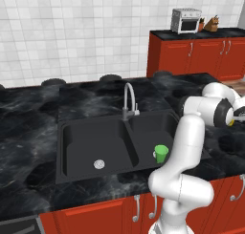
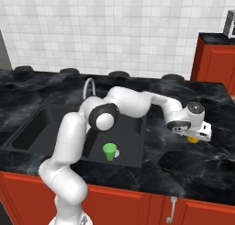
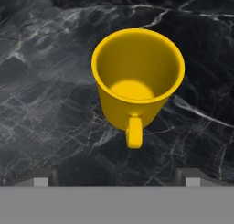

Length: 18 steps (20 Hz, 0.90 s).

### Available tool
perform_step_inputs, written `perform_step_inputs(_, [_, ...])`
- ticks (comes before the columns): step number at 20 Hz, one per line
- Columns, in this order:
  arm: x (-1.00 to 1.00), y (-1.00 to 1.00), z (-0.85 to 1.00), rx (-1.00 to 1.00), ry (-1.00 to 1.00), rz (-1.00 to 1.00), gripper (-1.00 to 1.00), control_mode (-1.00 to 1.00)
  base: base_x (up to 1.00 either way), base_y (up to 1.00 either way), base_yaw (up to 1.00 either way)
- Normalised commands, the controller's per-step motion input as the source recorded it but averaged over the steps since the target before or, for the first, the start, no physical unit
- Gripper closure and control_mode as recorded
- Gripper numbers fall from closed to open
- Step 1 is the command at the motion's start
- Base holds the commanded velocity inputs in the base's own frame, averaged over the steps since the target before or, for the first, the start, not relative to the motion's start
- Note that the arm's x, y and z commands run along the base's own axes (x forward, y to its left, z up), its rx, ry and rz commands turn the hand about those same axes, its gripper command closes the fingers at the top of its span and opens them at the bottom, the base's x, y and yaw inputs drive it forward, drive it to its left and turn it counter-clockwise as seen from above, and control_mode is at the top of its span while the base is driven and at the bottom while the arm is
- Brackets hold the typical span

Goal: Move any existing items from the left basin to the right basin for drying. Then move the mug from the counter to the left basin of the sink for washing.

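- One arm (image 2: 133, 102) reaches right across the sink (image 1: 64, 147), hand low over the counter (image 2: 183, 160); gripper (image 3: 116, 179) spread wide, holding nothing.
- Mug (image 3: 137, 88) upright on the counter right of the sink, under the hand, handle toward the fingertips (image 3: 41, 178).
- Green cup (image 1: 161, 153) upright in the right basin (image 1: 153, 128); faucet (image 1: 128, 99) behind the divider.

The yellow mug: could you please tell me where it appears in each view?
Left base view: mostly hidden behind the arm at the right edge, a yellow sliver showing.
Right base view: a yellow sliver of the mug under the hand, on the counter right of the sink.
Hand view: mug centre, upright, handle toward the camera.
Shared landmark: the counter.
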Motion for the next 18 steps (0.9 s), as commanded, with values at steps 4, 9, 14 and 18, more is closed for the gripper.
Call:
perform_step_inputs(4, [0.02,-0.11,-0.07,0.00,0.00,0.00,-1.00,-1.00,0.00,0.00,0.00])
perform_step_inputs(9, [0.11,-0.04,-0.06,0.00,0.00,0.00,-1.00,-1.00,0.00,0.00,0.00])
perform_step_inputs(14, [0.13,-0.06,-0.07,0.00,0.00,0.00,-1.00,-1.00,0.00,0.00,0.00])
perform_step_inputs(18, [0.10,-0.08,-0.06,0.00,0.00,0.00,-1.00,-1.00,0.00,0.00,0.00])
